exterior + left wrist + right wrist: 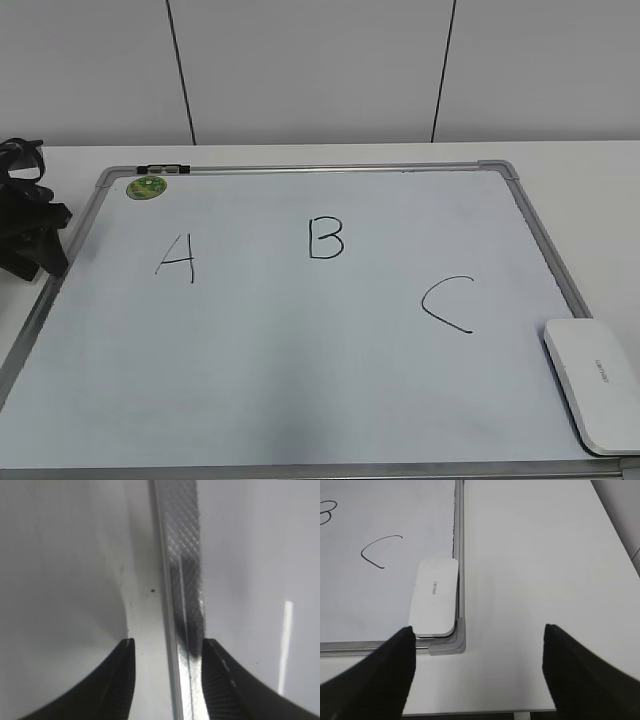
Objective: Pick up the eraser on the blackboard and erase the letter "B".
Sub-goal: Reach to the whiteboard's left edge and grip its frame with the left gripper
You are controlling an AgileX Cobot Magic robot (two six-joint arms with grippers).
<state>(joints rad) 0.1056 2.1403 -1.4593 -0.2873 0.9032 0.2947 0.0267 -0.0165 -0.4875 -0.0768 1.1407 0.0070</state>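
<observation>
— Where's the eraser [594,385]?
— Board's [300,400] near right corner, by the frame; B [326,239] untouched.
— Tools?
— Right tool [477,672] spread wide; left tool [167,680] parted astride the frame.

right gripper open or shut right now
Open: in the right wrist view the right gripper has its jaws spread wide, nothing between them, the eraser lying beyond.

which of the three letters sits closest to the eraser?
The C. It is the rightmost and lowest letter, just left of the eraser in the board's near right corner. The B sits mid-board, the A far left.
</observation>
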